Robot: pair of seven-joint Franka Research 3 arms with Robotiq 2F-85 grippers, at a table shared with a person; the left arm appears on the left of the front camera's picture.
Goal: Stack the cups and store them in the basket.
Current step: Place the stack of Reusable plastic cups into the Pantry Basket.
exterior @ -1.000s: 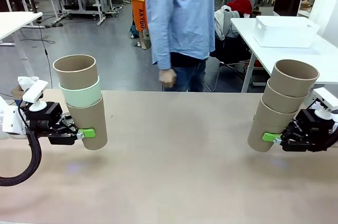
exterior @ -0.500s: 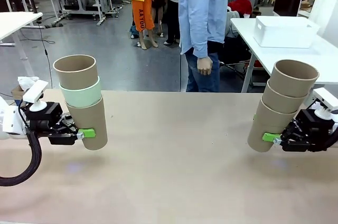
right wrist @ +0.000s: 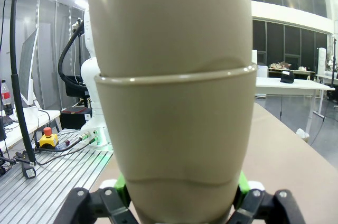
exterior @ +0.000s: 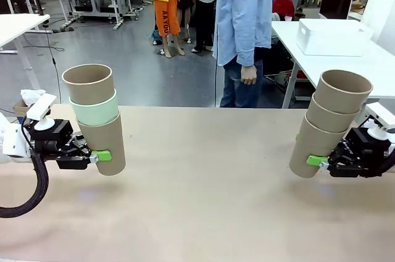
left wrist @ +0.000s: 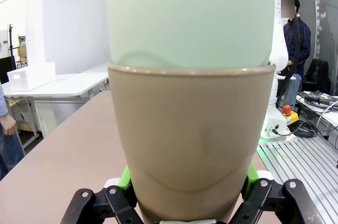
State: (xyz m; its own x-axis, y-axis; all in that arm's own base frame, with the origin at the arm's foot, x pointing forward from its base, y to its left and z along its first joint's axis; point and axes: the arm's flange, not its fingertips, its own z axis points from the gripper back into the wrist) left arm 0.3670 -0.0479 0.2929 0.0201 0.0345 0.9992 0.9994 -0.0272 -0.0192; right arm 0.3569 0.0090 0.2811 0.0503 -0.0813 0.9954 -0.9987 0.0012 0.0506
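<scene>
Left gripper (exterior: pixel 106 155) clamped on bottom tan cup of left stack (exterior: pixel 95 120), up off table (exterior: pixel 203 181) near left edge. Mint cup (exterior: pixel 95 110) in middle, tan one on top. Right gripper (exterior: pixel 313 162) squeezing lowest cup of right stack (exterior: pixel 330 123), three tan ones, tilted, near right edge. Basket (exterior: pixel 333 38) way off on white table (exterior: pixel 382 64) past far right corner.
</scene>
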